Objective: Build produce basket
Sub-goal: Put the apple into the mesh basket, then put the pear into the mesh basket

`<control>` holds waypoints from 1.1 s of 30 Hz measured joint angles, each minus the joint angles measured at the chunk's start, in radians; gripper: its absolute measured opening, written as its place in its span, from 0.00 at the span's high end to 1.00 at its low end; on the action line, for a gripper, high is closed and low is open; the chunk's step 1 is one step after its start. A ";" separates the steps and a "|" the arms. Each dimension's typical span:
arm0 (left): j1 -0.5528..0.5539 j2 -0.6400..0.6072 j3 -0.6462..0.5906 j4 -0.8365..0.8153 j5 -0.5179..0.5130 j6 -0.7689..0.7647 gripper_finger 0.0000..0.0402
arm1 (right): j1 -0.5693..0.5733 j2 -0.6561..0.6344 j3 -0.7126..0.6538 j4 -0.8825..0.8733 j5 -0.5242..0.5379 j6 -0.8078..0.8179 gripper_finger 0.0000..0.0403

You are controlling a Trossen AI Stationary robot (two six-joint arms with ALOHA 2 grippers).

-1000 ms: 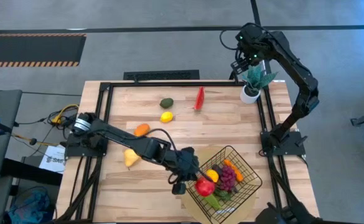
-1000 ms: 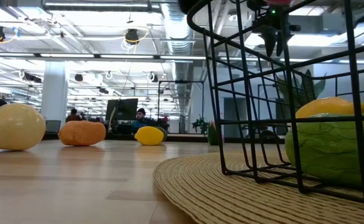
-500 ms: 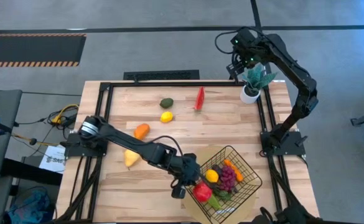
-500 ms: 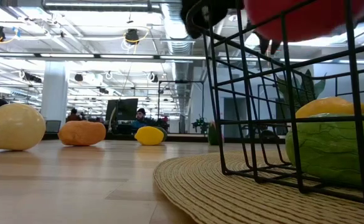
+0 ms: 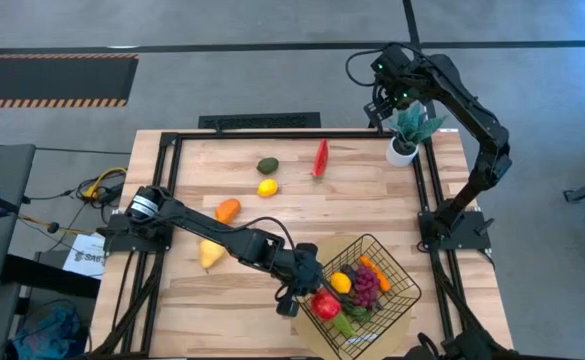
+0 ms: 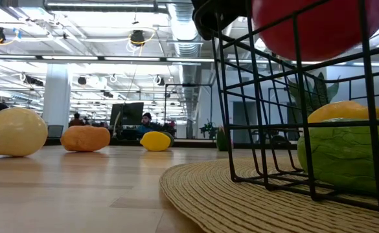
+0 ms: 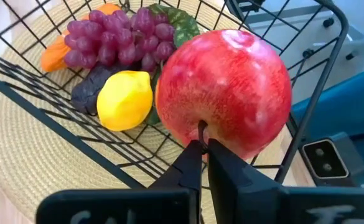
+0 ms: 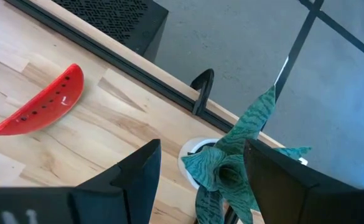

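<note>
- Left gripper (image 7: 200,146), jaws pinched shut on the red apple's (image 7: 228,93) stem, holds it over the basket (image 5: 397,268).
- Right gripper (image 8: 197,171), jaws wide, hovers above the potted plant (image 5: 408,130) at the worktop's (image 5: 272,225) one o'clock corner.

Bright, even overhead light; soft shadows; nearest basket wires (image 6: 293,97) blurred in low view.

- Red apple (image 7: 225,93) showing pale speckled streaks; black wire basket (image 7: 20,81) framing it.
- Purple grapes (image 7: 116,34) sitting beside yellow lemon (image 7: 124,99), orange carrot (image 7: 60,53).
- Tan woven mat (image 6: 208,188) lying under the basket.
- Watermelon slice (image 8: 40,102): red with black seeds, near the table's far edge.
- Pale wood table (image 5: 192,170) carrying a dark green avocado (image 5: 267,165), another lemon (image 5: 267,187), a sweet potato, a pale yellow pear (image 5: 209,254).
- Plant (image 8: 231,168): teal-green striped leaves, white pot.
</note>
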 joint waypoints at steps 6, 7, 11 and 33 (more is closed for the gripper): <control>0.003 0.000 0.000 0.000 -0.002 0.025 0.93 | 0.000 0.000 0.000 0.000 0.000 -0.002 0.38; 0.003 -0.001 0.000 0.000 -0.002 0.024 0.90 | 0.000 0.000 0.000 0.000 0.000 -0.002 0.38; 0.003 -0.001 0.000 0.005 -0.027 0.026 0.75 | 0.005 0.000 0.000 0.000 0.002 -0.002 0.38; 0.189 -0.007 0.483 -1.071 -0.537 -0.226 0.57 | 0.003 0.000 0.000 -0.009 0.002 -0.131 0.38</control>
